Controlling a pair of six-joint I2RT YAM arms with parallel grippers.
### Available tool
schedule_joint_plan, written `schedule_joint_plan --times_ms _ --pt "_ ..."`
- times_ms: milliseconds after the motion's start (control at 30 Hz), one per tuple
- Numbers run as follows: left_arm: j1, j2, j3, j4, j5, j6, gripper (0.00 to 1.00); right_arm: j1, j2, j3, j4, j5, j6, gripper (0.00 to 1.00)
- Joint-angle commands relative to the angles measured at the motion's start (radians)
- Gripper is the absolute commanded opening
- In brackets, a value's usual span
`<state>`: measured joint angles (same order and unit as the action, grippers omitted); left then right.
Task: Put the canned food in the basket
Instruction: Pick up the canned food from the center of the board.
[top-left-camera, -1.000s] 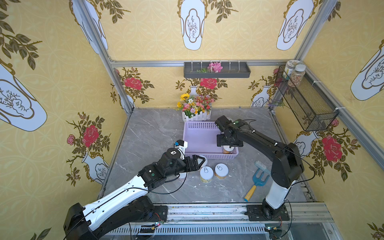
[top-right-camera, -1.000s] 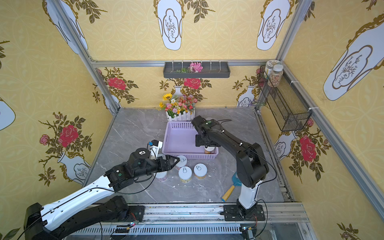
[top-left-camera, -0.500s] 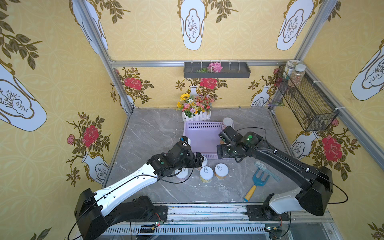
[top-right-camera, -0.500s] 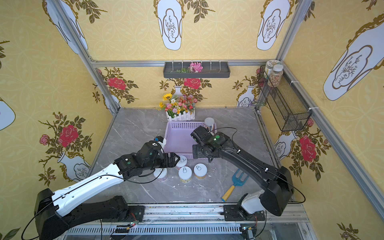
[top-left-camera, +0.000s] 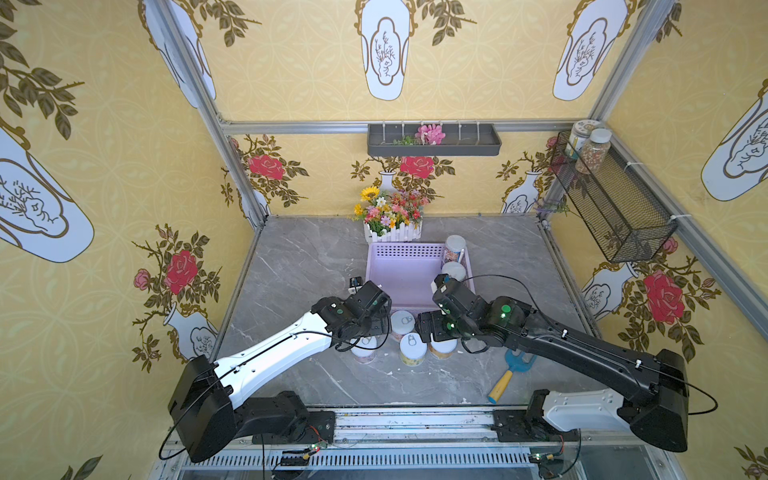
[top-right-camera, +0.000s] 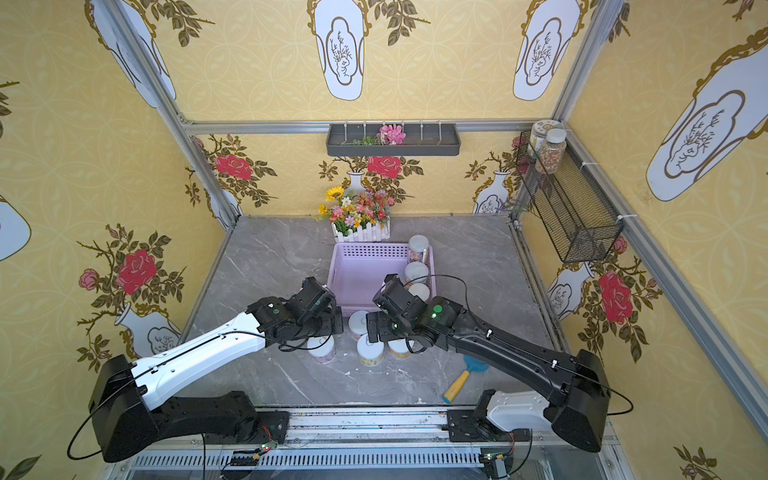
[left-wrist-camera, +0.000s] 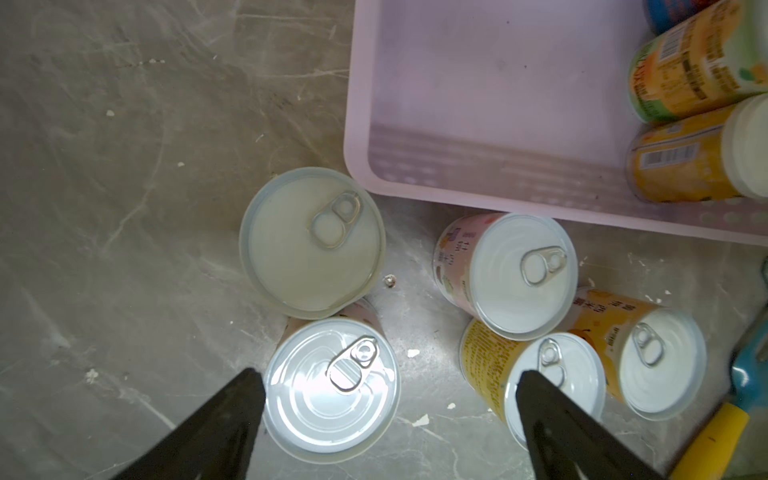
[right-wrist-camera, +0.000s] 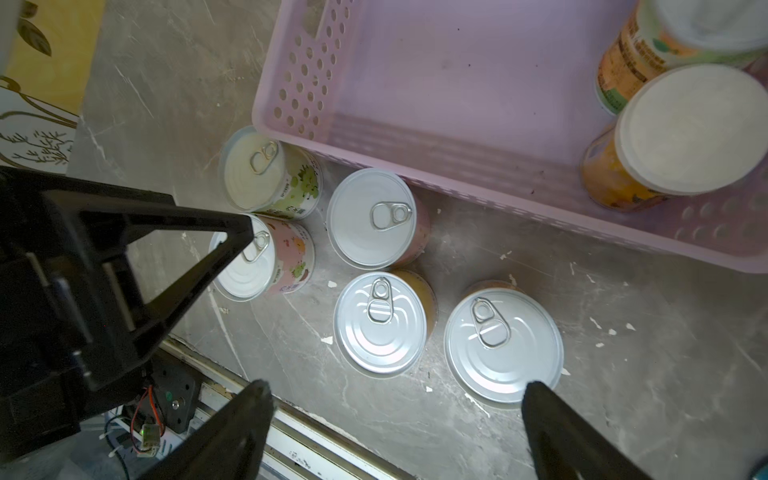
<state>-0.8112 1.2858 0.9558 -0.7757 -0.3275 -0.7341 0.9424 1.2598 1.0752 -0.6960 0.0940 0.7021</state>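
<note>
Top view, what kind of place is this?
Probably a robot test booth dressed like a home: floral wallpaper on an aluminium frame, robot arms mounted on a front rail, flowers as decor.

Left arm (top-left-camera: 270, 353) and right arm (top-left-camera: 582, 345) reach inward, wrists low (jaws wide apart).

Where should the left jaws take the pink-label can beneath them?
By its round side wall below the rim, coming straight down. The pink-label can stands upright; the green-label can crowds the side toward the basket, but tabletop shows on the two flanks that the open left gripper straddles, so closing there looks best.
</note>
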Motion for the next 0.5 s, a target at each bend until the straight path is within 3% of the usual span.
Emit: schedule_joint_plan --times_ms 0,300,467 --pt "0.011 0.023 0.005 -0.047 -0.033 -0.008 1.00 0.004 0.001 0.009 0.078 0.017 -0.004 0.97" --pt "0.097 0.065 -0.031 0.017 0.031 0.070 1.00 0.003 0.003 0.026 0.029 -0.048 -0.064 0.97" --pt "0.129 0.104 -0.031 0.056 0.060 0.108 1.00 -0.070 -0.042 -0.019 0.105 -0.208 -0.060 0.97"
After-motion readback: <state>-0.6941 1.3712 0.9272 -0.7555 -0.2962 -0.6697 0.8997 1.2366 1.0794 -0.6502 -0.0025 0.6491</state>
